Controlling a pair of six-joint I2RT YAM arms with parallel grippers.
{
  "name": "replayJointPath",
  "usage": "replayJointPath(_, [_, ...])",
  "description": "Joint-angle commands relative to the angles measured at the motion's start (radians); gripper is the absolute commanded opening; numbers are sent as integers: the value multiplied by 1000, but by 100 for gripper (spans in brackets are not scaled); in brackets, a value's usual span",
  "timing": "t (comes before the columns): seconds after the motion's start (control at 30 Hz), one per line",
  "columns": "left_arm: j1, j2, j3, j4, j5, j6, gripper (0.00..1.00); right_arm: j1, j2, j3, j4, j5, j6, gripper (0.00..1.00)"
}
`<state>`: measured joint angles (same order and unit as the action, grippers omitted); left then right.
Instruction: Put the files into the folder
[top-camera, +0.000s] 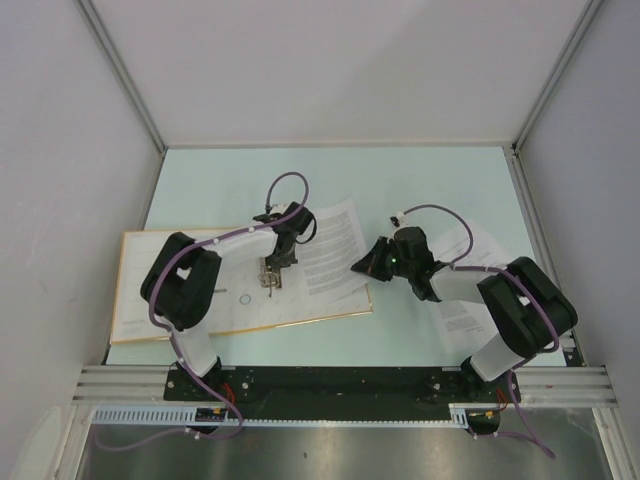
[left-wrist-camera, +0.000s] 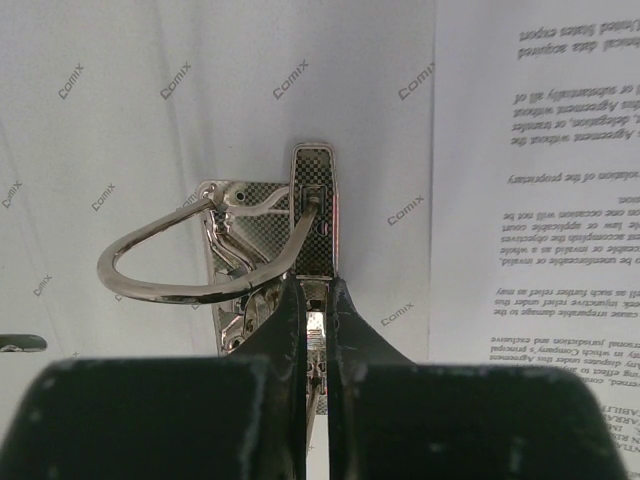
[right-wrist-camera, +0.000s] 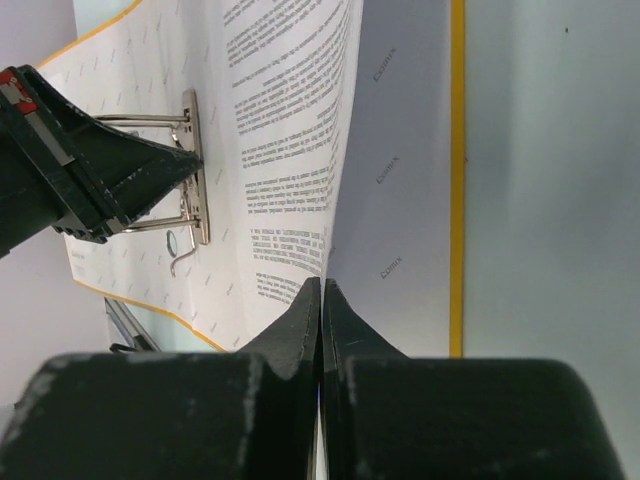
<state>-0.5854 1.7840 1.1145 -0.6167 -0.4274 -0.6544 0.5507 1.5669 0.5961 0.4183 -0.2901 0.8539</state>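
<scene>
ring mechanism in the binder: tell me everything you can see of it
Shiny chrome ring mechanism: base plate fixed flat on the folder's pale inside cover, curved wire rings arching up from it, and a checker-patterned lever. The shut left gripper pinches the lever's near end. Printed files lie just beside it, not on the rings. Whether the rings are open is unclear.

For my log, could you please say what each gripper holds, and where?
Right gripper: paper sheet, by its edge. Left gripper: binder lever, at its end.

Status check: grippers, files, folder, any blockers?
Left gripper shut on lever. Right gripper shut on sheet edge over open folder; sheet not on rings. Second sheet outside folder, right side.
</scene>
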Motion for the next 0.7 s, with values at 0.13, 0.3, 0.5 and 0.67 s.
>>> replayJointPath(0.13, [12,-69,36,-23,88,45,0,2,51,-85,145,-24,149,0])
replayJointPath(0.3, [22,-87,16,-8,125,44,0,9,73,-123,210,-21,227,0])
replayJointPath(0.5, [22,-136,-44,43,121,18,0,40,96,-163,307,23,359,0])
replayJointPath(0.67, [22,-136,-48,49,122,15,0,86,71,-168,298,75,412,0])
